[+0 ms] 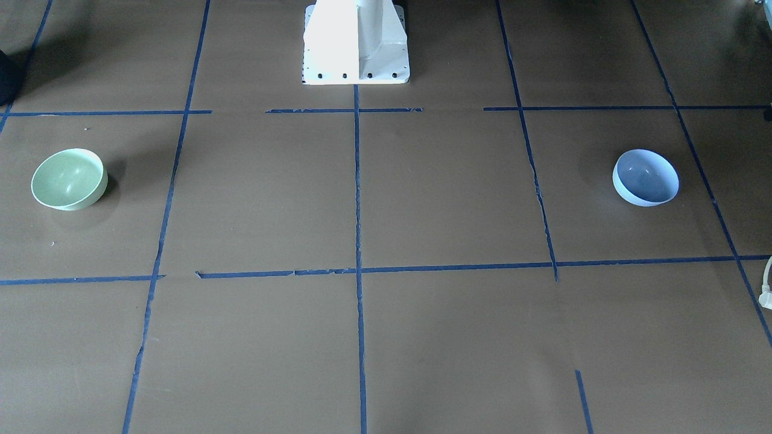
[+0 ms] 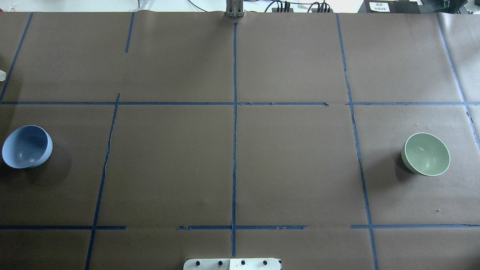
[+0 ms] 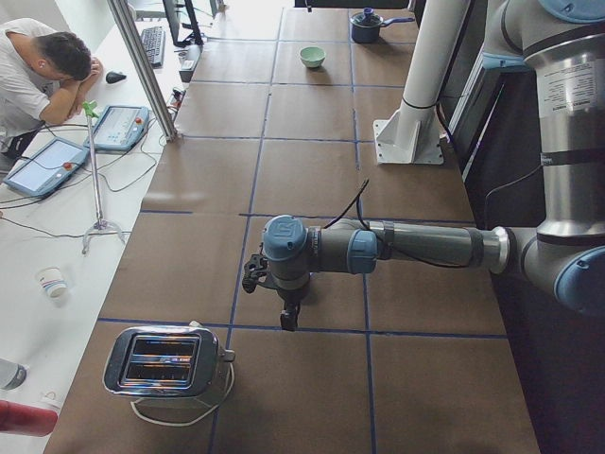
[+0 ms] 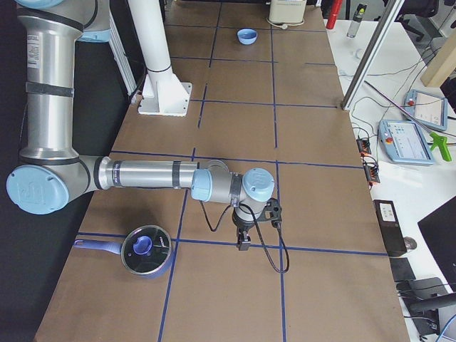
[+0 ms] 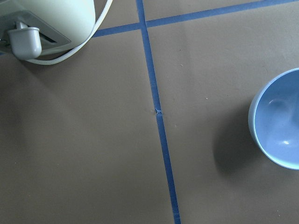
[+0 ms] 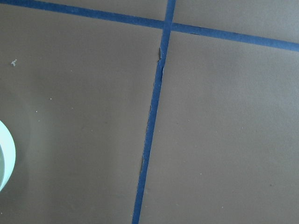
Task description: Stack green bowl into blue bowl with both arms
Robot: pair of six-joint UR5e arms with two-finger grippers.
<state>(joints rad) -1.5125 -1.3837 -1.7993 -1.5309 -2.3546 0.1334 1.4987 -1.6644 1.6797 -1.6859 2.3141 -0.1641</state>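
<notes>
The green bowl (image 2: 426, 154) stands open side up on the table (image 2: 292, 168) at the right of the overhead view, at mid-height in the frame. The blue bowl (image 2: 26, 147) stands open side up at the left edge of the same view, at about the same height. The two bowls are well apart, with the central tape line (image 2: 234, 150) between them. In the front-facing view the order is mirrored: green at the left, blue at the right, and the white pedestal (image 1: 356, 42) at top centre. In the left side view the left arm (image 3: 416, 246) extends level from the right of the frame to its centre. The left fingers (image 3: 288, 322) point down over the table, near a toaster (image 3: 165, 364) at lower left. Whether they are spread or pressed together cannot be told. The left wrist view shows the blue bowl at its right edge and a corner of the toaster at upper left. In the right side view the right arm (image 4: 142, 173) extends level from the left of the frame. The right fingers (image 4: 244, 244) point down near a lidded pot (image 4: 146, 251) at lower left. Their state cannot be told either. The right wrist view shows a pale rim sliver at its left edge.
</notes>
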